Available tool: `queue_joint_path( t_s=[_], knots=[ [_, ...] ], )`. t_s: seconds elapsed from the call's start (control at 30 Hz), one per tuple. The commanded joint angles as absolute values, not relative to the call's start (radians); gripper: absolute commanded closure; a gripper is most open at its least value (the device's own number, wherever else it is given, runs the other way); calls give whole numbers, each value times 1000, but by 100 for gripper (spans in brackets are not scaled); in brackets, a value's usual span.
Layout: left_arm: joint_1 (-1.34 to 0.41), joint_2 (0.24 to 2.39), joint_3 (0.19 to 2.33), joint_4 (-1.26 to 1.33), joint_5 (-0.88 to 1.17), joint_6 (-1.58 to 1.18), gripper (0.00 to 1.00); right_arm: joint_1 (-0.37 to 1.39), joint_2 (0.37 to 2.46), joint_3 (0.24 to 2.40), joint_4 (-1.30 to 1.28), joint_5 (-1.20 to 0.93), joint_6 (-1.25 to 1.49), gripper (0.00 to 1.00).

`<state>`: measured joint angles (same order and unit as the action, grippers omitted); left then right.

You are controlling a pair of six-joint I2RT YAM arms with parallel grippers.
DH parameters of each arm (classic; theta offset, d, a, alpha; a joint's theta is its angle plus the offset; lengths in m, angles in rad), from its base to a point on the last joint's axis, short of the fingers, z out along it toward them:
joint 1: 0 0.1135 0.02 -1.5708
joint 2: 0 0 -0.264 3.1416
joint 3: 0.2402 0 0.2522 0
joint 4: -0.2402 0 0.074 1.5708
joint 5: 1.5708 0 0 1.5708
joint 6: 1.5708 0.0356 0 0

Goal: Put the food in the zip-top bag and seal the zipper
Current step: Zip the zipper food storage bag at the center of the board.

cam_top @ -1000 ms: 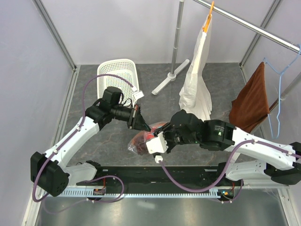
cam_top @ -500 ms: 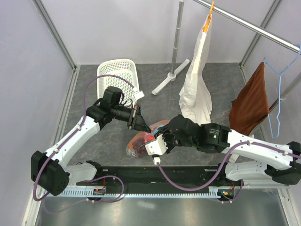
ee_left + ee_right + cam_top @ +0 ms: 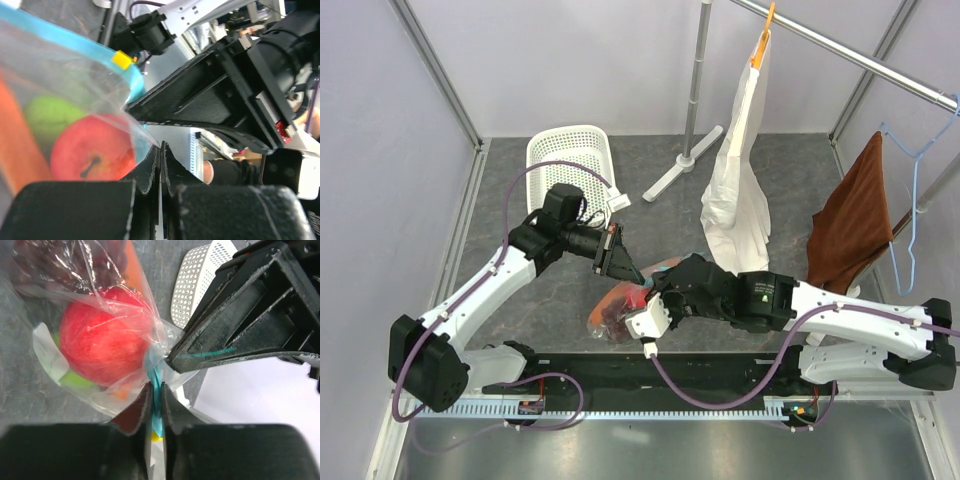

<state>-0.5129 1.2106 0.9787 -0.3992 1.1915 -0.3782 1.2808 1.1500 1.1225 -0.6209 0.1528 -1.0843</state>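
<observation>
We see the zip-top bag, holding the red apple, mid-table toward six o'clock. Our left gripper pinches its plastic; our right gripper clamps the zipper. The grey table surrounds it, with a white basket at eleven o'clock.

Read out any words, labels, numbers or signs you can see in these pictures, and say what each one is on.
No text can be read in any view.
White label on the zip-top bag: shows no print, or it is too blurred to read.
White tag beside the basket: too small to read.
</observation>
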Motion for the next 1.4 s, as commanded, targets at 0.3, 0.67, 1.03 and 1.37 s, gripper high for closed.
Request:
queue_joint_path(
  t_s=[0.3,0.67,1.03,1.37],
  knots=[
    [-477,1186,934,-245,1350,-503,98,1287,1025,1069,-488,226,-928,100],
    [-445,1236,1006,-431,1226,-275,98,1195,881,1104,-492,28,-664,100],
    [-448,1224,1011,-476,1187,-95,98,1121,927,1160,-506,-40,-397,42],
    [-445,1220,996,-529,1172,-2,98,1062,870,1158,-736,-101,-374,15]
  ],
)
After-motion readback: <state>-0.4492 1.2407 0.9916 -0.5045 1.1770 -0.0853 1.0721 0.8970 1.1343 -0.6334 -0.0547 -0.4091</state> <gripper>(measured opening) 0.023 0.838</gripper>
